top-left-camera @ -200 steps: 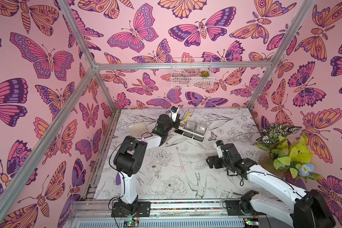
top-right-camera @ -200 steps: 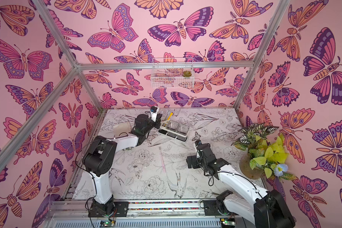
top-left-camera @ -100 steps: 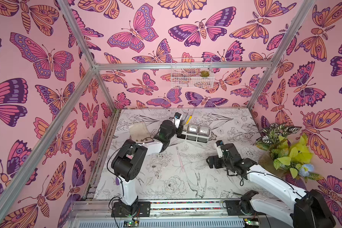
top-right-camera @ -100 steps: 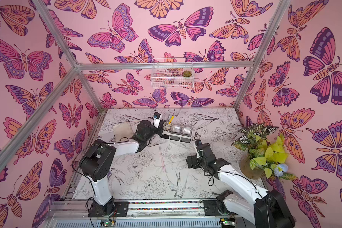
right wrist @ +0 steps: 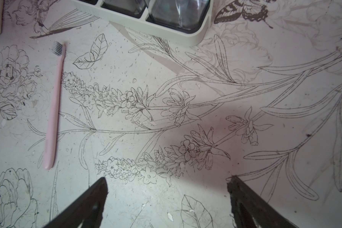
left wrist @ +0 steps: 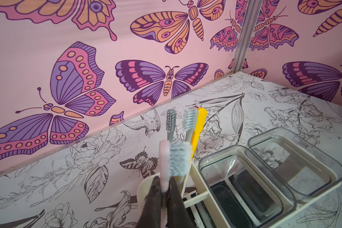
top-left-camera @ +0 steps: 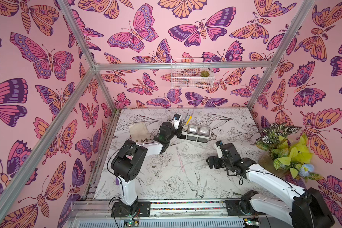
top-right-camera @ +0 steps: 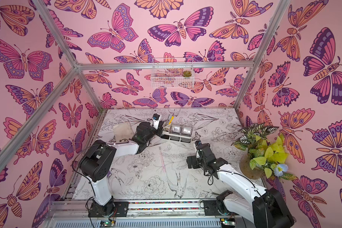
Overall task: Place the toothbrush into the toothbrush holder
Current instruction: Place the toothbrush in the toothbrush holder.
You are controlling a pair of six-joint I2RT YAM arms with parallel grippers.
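In both top views the white toothbrush holder [top-left-camera: 183, 134] [top-right-camera: 167, 135] stands near the back of the flower-printed table [top-left-camera: 235, 122], its long side running across the table. The left gripper [top-left-camera: 179, 130] sits at the holder's slot end. How its jaws stand cannot be told from here. A second pink toothbrush [top-left-camera: 180, 159] [top-right-camera: 162, 159] lies flat in mid-table, between the two arms. Its long axis runs front to back, with the bristle head toward the holder. The right gripper [top-left-camera: 212, 162] hangs over bare table beside it. A white wire basket [top-left-camera: 192, 83] hangs on the back wall, and a potted plant [top-left-camera: 280, 150] stands at the table's right edge.

In the left wrist view, the left gripper [left wrist: 164, 180] is clamped on the held pink toothbrush [left wrist: 164, 156]. That brush stands nearly upright with its head up and its grey-white bristles turned toward the cups. The jaws hide its lower handle, so whether it reaches the slot cannot be told. Two grey toothbrushes [left wrist: 171, 122] and a yellow one [left wrist: 200, 126] stand in the slot section of the holder [left wrist: 197, 197], next to two clear-grey square cups [left wrist: 245, 177].

In the right wrist view, the right gripper [right wrist: 168, 177] is spread wide with nothing between its jaws. The second pink toothbrush [right wrist: 53, 106] lies well to one side, with a corner of the holder [right wrist: 166, 31] beyond it.
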